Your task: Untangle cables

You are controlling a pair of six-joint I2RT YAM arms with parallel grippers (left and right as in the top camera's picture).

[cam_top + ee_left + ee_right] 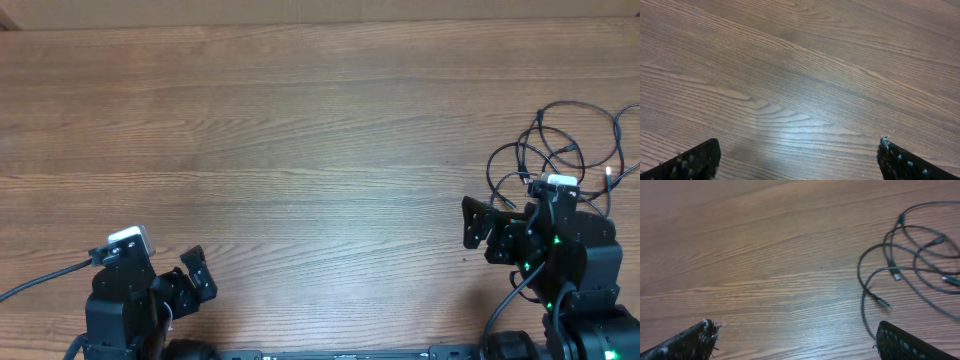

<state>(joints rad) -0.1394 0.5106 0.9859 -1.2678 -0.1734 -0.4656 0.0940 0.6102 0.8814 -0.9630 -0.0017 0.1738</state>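
The cables [541, 120] are thin black cords in a loose tangle of loops on the wooden table [300, 130] at the far right, with small plug ends showing. In the right wrist view the cables [896, 273] lie ahead and to the right of the jaws, and one strand runs down beside the right finger. My right gripper [480, 228] [795, 337] is open and empty, just left of and in front of the tangle. My left gripper [192, 278] [797, 155] is open and empty over bare wood at the near left, far from the cables.
A thicker black robot cable [40, 282] leads off the left arm to the table's left edge. The right arm's base [580, 290] sits just in front of the tangle. The table's far edge [320, 22] runs along the top.
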